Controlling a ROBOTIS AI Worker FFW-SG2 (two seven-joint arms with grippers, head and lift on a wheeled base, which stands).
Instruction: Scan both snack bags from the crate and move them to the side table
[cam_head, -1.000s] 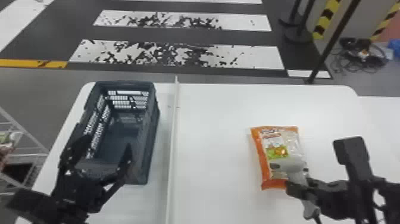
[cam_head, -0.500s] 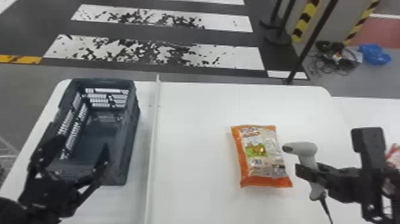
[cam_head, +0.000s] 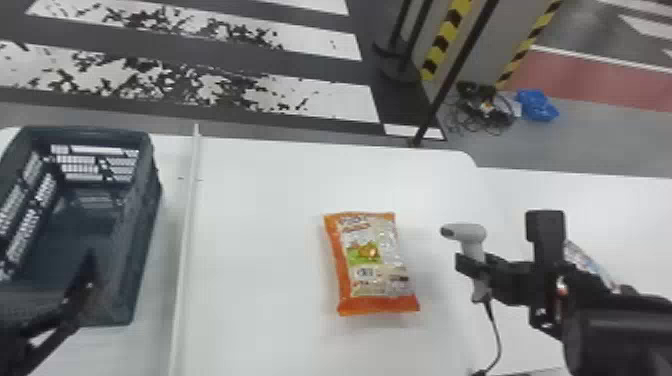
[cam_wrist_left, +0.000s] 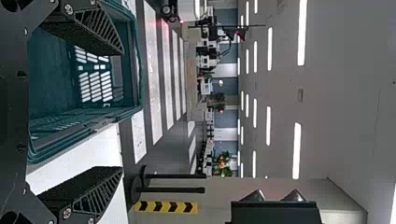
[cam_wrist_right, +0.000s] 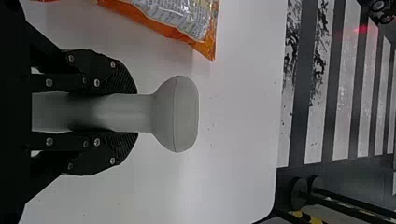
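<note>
My right gripper (cam_head: 472, 267) is shut on the handle of a grey scanner (cam_head: 465, 234), which is upright to the right of the orange snack bag (cam_head: 372, 260) lying on the table. In the right wrist view my right gripper (cam_wrist_right: 126, 113) clasps the scanner (cam_wrist_right: 175, 114), with the snack bag (cam_wrist_right: 187, 23) off to one side. My left gripper (cam_head: 75, 300) is over the near part of the dark crate (cam_head: 145, 225), no bag visible inside. In the left wrist view my left gripper (cam_wrist_left: 122, 109) stands open beside the crate (cam_wrist_left: 135, 60), nothing between its fingers.
A thin raised strip (cam_head: 187, 225) divides the white table (cam_head: 260, 200) between crate and bag. The side table (cam_head: 620, 215) adjoins at the right; another package (cam_head: 587, 260) is partly hidden behind the right arm. A cable hangs from the scanner.
The head view has swung to the right. The scanner, over the bag's edge a second ago, has moved right, away from it, still in my right gripper.
</note>
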